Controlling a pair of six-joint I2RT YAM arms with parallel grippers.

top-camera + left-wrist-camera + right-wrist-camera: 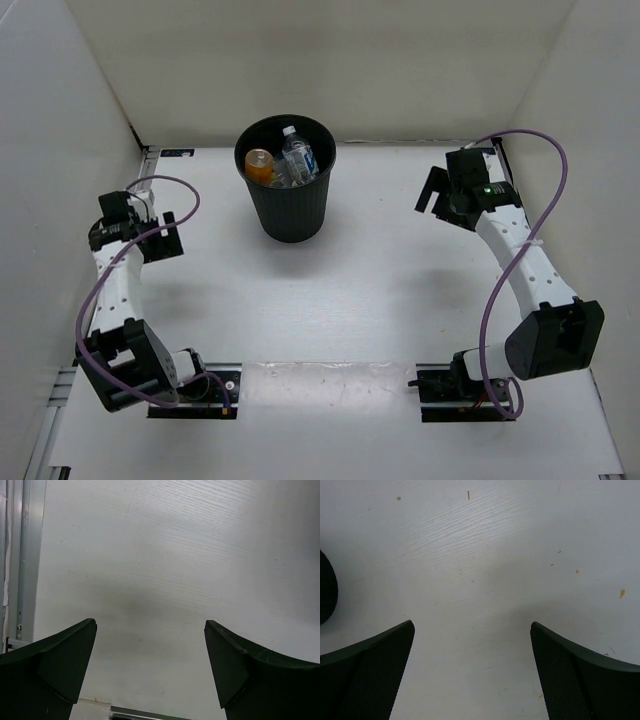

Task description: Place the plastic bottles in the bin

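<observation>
The black ribbed bin stands at the back middle of the table. Inside it I see the orange bottle and the clear water bottle with a blue label; any other bottles are hidden. My left gripper is open and empty at the far left, over bare table, as its wrist view shows. My right gripper is open and empty at the far right; its wrist view shows bare table and a sliver of the bin at the left edge.
White walls enclose the table on three sides. Metal rails with the arm bases run along the near edge. A rail runs along the table's left edge. Purple cables loop off both arms.
</observation>
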